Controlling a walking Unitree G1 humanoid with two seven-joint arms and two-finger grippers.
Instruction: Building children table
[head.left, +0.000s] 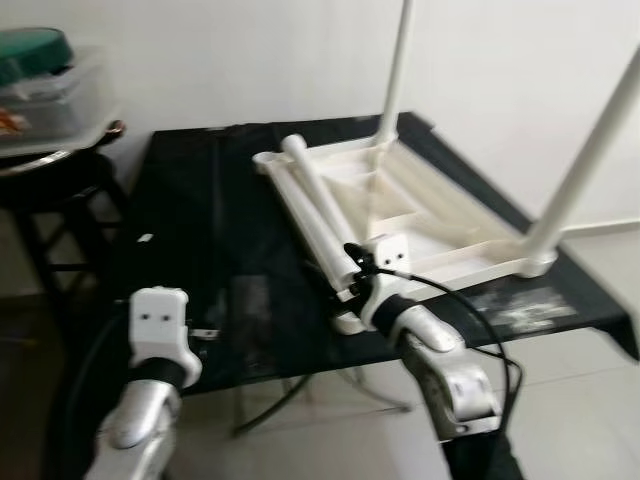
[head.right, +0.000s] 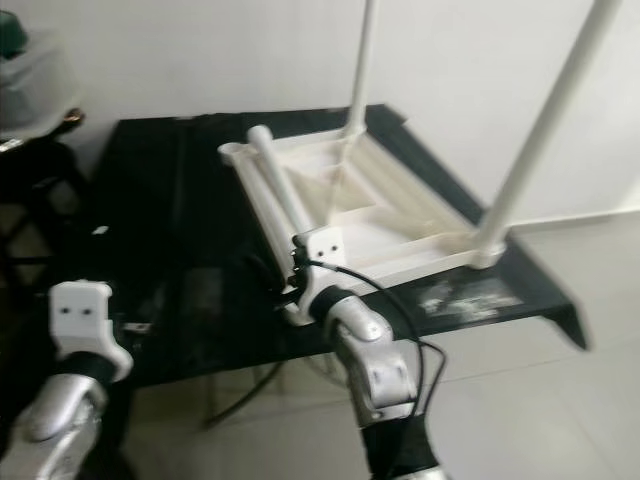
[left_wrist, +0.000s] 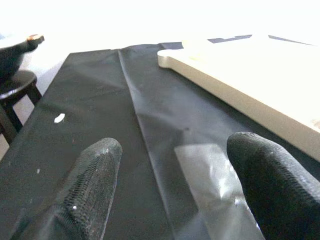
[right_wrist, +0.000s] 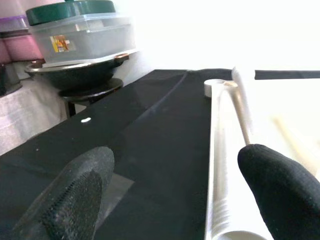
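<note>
Reaching toward the near end of the loose table leg (head.left: 318, 212), the right gripper (right_wrist: 170, 192) has its jaws spread wide with nothing between them; in the right wrist view one finger sits over the black cloth and the other over the leg's near end. To do this pick well, I judge the gripper should centre its fingers across the tube, square to its length, and close a little way up from the end so the leg does not pivot out. The left gripper (left_wrist: 177, 187) hovers low over the black table (head.left: 200, 220) on the near left, jaws also wide and empty.

That loose leg lies along the left edge of the upturned white children's table (head.left: 440, 230), its long axis running from the near left corner, by the right gripper, to the far left corner socket. Two fitted legs (head.left: 585, 160) stand upright at the far and right corners.
</note>
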